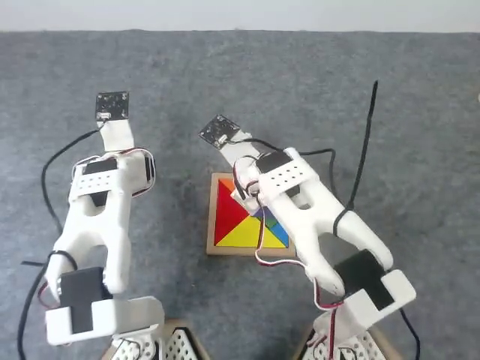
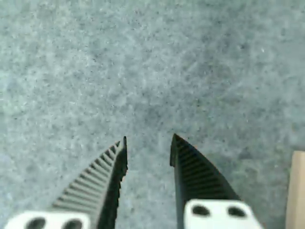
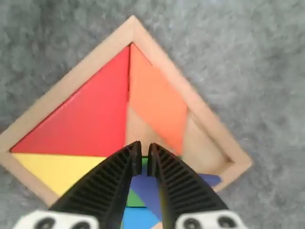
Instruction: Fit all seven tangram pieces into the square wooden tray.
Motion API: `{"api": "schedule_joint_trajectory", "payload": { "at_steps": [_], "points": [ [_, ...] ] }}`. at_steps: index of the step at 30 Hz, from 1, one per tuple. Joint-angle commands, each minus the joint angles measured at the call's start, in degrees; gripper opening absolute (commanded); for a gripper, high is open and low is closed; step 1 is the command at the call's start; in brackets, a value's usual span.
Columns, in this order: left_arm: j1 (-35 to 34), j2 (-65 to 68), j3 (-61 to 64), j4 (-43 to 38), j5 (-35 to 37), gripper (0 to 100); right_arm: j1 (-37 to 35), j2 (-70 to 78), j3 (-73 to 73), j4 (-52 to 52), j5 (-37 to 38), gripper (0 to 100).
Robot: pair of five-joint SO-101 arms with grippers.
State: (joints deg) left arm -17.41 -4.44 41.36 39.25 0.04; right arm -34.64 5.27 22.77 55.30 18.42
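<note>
The square wooden tray (image 3: 86,61) lies under my right arm (image 1: 289,187). In it are a large red triangle (image 3: 90,114), a yellow triangle (image 3: 57,171), an orange parallelogram (image 3: 159,102), a bit of green (image 3: 134,198) and blue and purple pieces (image 3: 143,188) partly hidden by the fingers. Bare wood (image 3: 202,140) shows beside the orange piece. My right gripper (image 3: 144,147) hangs just above the tray's middle, shut, with nothing seen between its tips. My left gripper (image 2: 148,140) stands open over bare carpet, to the left of the tray (image 1: 211,217), holding nothing.
Grey carpet (image 1: 337,97) covers the table on all sides. A strip of the tray's wooden rim (image 2: 298,191) shows in the left wrist view. Black cables (image 1: 367,135) trail from both arms. The arm bases sit at the near edge.
</note>
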Motion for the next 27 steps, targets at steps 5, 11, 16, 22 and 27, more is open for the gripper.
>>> {"api": "schedule_joint_trajectory", "payload": {
  "at_steps": [5,11,16,22,27],
  "points": [
    [0.5,-0.3,-2.2,-1.1,-0.2,15,-2.2,-0.7,1.8,1.5,-0.3,4.8],
    [0.6,-0.3,-2.2,-1.1,-0.2,15,-1.9,-1.0,1.9,3.4,-0.2,4.8],
    [0.6,-0.3,-2.2,-1.1,-0.2,15,-1.9,-1.0,2.0,6.2,0.9,4.6],
    [0.6,-0.3,-2.2,-1.1,-0.2,15,-1.0,-1.0,2.0,8.5,2.3,4.5],
    [1.3,-0.3,-2.2,-1.1,-0.3,15,4.4,-2.0,1.4,7.3,2.0,4.4]
  ]
}}
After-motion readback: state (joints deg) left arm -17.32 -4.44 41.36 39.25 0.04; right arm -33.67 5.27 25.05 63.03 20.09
